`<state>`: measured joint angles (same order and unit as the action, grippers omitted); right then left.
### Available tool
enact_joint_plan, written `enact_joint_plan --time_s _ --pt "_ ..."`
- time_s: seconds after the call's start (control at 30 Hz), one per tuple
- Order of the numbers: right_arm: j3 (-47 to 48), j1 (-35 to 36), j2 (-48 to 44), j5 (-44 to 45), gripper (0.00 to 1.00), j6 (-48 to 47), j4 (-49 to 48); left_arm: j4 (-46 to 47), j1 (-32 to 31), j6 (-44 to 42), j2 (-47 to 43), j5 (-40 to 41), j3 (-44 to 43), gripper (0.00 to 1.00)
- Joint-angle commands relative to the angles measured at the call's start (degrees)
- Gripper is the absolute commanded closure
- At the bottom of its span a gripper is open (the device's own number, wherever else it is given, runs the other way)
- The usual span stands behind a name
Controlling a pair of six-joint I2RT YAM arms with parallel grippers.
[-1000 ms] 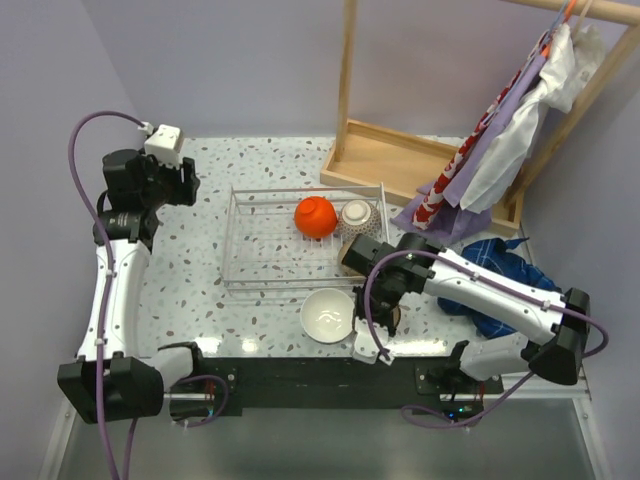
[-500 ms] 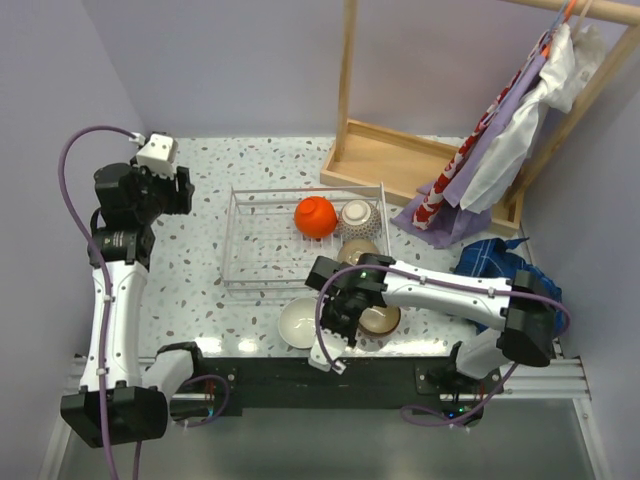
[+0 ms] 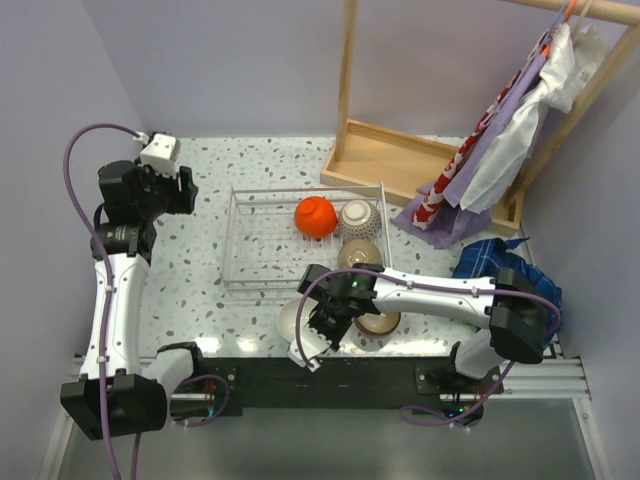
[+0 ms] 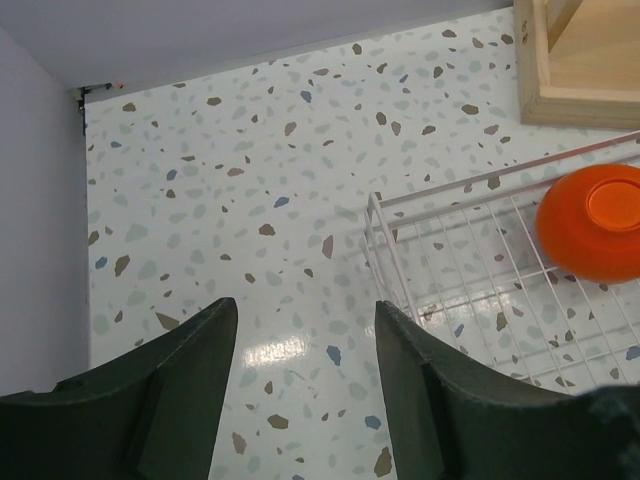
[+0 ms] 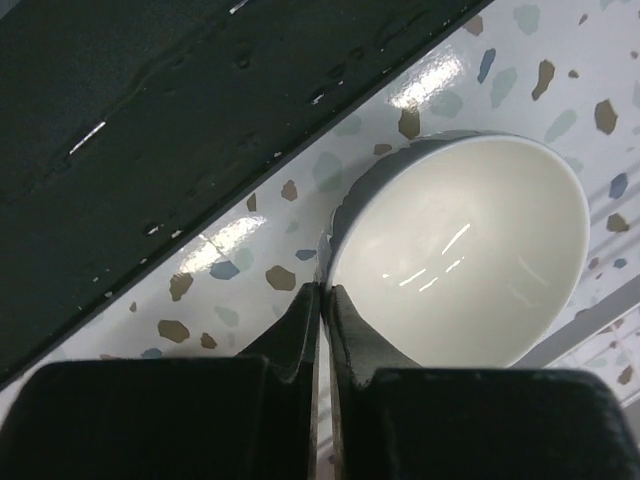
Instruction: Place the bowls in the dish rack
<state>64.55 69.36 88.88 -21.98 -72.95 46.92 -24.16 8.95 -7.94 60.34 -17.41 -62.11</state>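
My right gripper is shut on the rim of the white bowl, near the table's front edge in front of the wire dish rack. In the right wrist view the fingers pinch the near rim of the white bowl, one inside and one outside. The orange bowl and a beige speckled bowl lie in the rack's back right part. A tan bowl sits at the rack's right front corner. Another brownish bowl lies partly under my right arm. My left gripper is open and empty above the table left of the rack; the orange bowl shows at the right.
A wooden tray-like frame with upright posts stands behind the rack. Hanging clothes and a blue cloth are at the right. The black base bar runs along the table's near edge, close to the white bowl.
My right arm swung left toward the near edge. The white bowl slid left with it, and the jaws now grip its rim. The left arm barely shifted.
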Motion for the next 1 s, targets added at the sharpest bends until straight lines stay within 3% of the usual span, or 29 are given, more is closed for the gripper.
enact_joint_plan --time_s 0.0,0.03,0.17,0.37,0.53,0.7,0.83,0.97 --pt "-0.7 0.2 -0.5 1.1 0.89 6.9 -6.1 3.5 0.5 1.4 0.8 -1.6 -0.3 0.37" --pt "-0.7 0.2 -0.4 1.6 0.76 8.4 -6.0 3.5 0.5 1.5 1.0 -1.7 -0.3 0.37" --pt "-0.4 0.2 -3.1 4.1 0.61 10.0 -3.9 4.1 0.4 1.6 1.7 -2.7 -0.9 0.37" --pt "1.2 0.2 -8.9 9.7 0.58 20.1 3.3 5.1 0.5 2.8 2.7 -4.0 -2.1 0.37" --pt "-1.9 -1.6 -13.6 18.4 0.57 39.5 2.7 5.4 0.4 3.9 2.6 -5.2 -2.3 0.37" --pt "-2.9 -6.8 -14.0 19.4 0.54 47.3 2.5 5.5 0.3 4.6 3.6 -5.6 -2.6 0.37" --pt "-0.3 -15.1 -11.5 16.0 0.58 54.7 3.1 6.1 0.4 5.0 4.4 -5.8 -2.9 0.37" --pt "0.2 -15.7 -11.8 13.3 0.58 59.0 3.0 6.1 0.3 4.2 4.9 -5.0 -3.0 0.37"
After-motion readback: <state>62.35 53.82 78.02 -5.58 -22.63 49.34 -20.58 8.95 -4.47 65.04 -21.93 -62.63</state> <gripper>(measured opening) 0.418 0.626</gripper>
